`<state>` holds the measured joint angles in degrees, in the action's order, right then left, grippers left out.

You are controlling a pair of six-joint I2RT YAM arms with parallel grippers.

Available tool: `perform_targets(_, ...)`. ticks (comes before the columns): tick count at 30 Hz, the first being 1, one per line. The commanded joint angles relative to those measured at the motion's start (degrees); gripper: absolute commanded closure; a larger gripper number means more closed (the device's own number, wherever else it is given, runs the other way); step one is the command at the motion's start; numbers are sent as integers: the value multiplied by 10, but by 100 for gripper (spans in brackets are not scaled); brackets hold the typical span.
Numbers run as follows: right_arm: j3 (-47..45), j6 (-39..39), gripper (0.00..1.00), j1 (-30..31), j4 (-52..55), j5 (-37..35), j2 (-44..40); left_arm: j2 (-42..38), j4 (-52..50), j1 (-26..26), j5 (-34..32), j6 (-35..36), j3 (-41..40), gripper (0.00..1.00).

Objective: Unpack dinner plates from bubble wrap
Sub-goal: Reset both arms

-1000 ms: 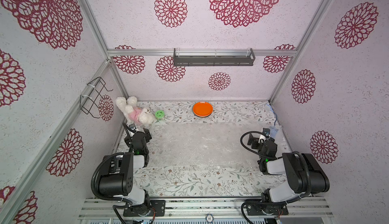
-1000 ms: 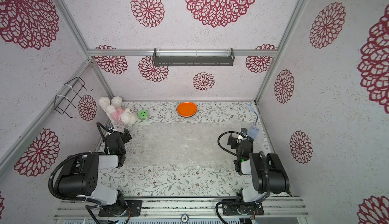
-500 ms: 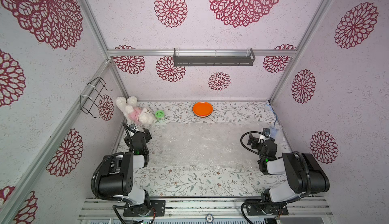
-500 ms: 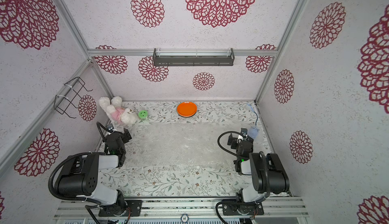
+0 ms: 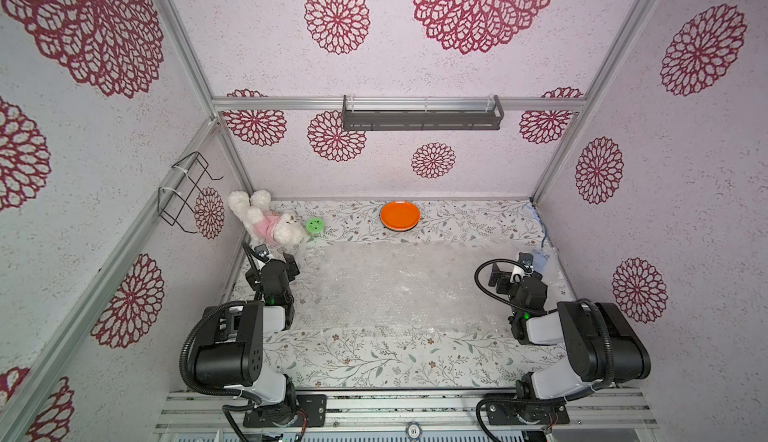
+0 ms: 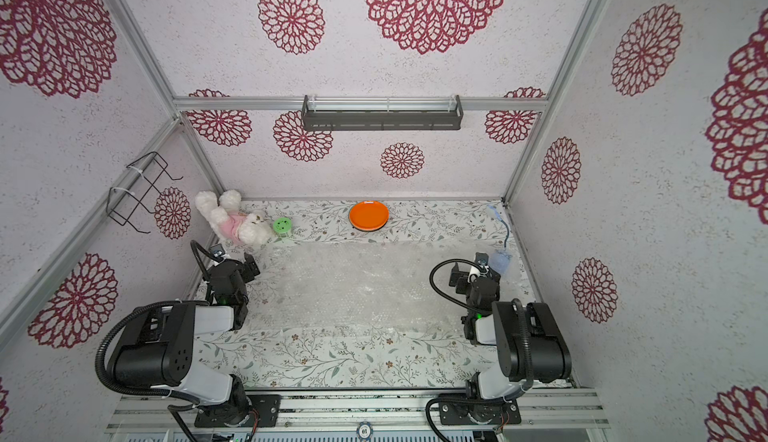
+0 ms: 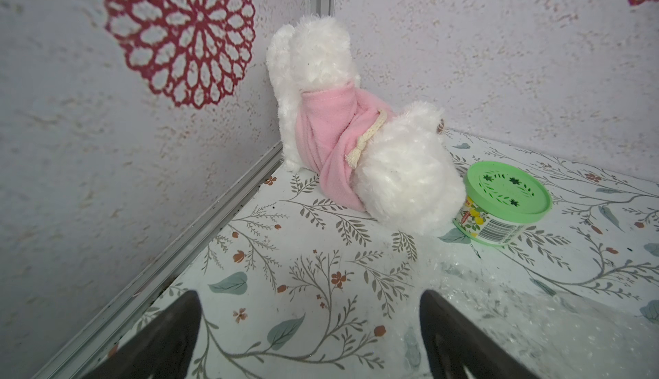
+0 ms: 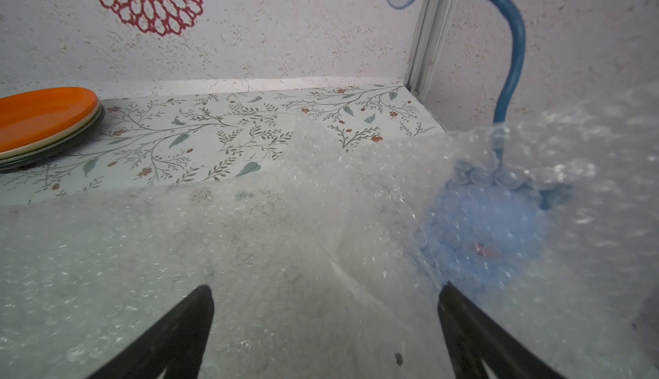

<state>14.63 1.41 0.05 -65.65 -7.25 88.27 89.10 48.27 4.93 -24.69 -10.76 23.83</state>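
Note:
The dinner plates [image 5: 400,214] [image 6: 368,215] sit in one stack at the back middle of the table, the orange one on top. In the right wrist view the stack [image 8: 42,113] shows paler and darker rims under the orange plate. The bubble wrap [image 5: 395,286] [image 6: 353,286] lies spread flat across the middle of the table, with no plate in it. My left gripper [image 5: 272,267] [image 7: 309,295] is open over the wrap's left edge [image 7: 535,323], nothing between its fingers. My right gripper [image 5: 515,278] [image 8: 326,288] is open just above the wrap [image 8: 249,252] at its right end.
A white plush toy in pink [image 5: 266,224] [image 7: 356,138] leans in the back left corner beside a small green tub [image 5: 315,225] [image 7: 502,199]. A blue gooseneck lamp [image 8: 499,217] stands by the right wall, its base under the wrap. A wire rack [image 5: 185,192] hangs on the left wall.

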Motion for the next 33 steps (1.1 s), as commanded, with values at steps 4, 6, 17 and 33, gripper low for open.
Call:
perform_targets(4, 6, -7, 1, 2, -15, 3, -6, -9, 10, -2, 2, 3, 0, 3)
perform_targets(6, 6, -7, 1, 2, -15, 3, -6, -8, 7, -2, 2, 3, 3, 3)
perform_targets(17, 6, -7, 1, 2, -15, 3, -6, -9, 10, -2, 3, 5, 0, 3)
perform_targets(33, 5, -7, 1, 2, -15, 3, -6, -16, 18, 5, 42, 5, -9, 3)
